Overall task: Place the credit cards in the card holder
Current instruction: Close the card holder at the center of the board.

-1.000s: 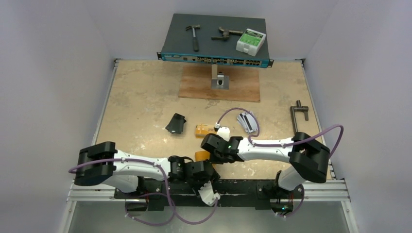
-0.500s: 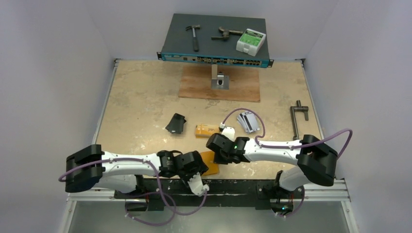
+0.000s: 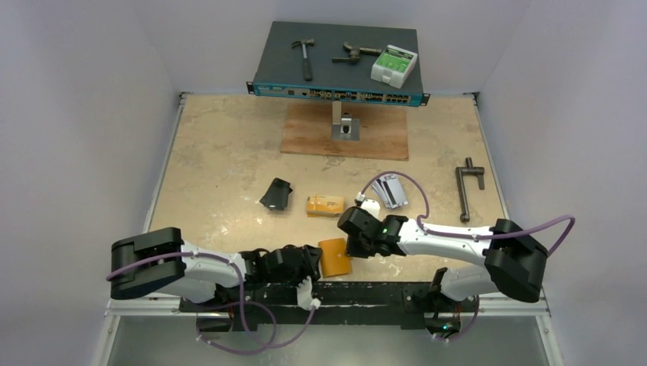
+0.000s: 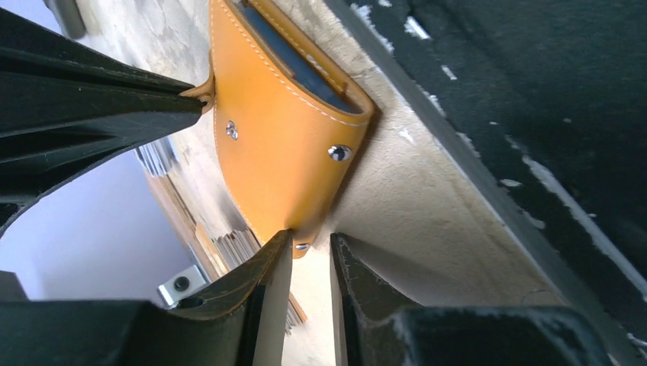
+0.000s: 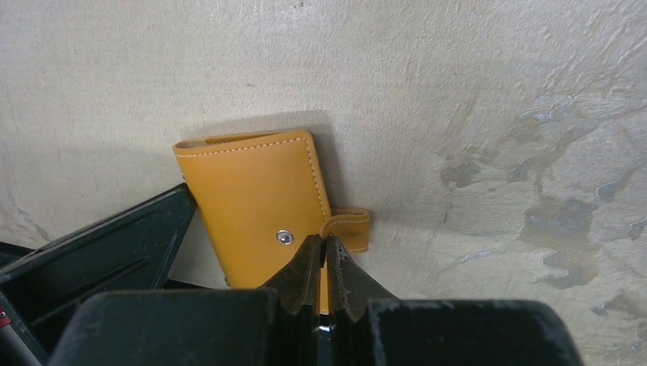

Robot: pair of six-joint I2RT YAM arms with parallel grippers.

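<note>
Orange leather-like holder, folded, at the near edge of the table between the two claws. Its snap tab is undone with the stud uncovered. The gap at its mouth shows only bluish-grey lining, and no card is visible inside.

The left claw has narrow jaws with the holder's corner at their tips; whether the corner is pinched cannot be told. The right claw has its jaws closed with a sliver of orange between them, apparently nipping the holder's snap tab.

Beyond, apart from the holder, the yellow-orange stack and, farther right, the fanned silver cards lie on the table, touched by neither claw. A black case sits left of the stack.

Judged progress: early. The holder is unfastened but not spread open. Opening it, then fetching and seating every card, is all left to do.
</note>
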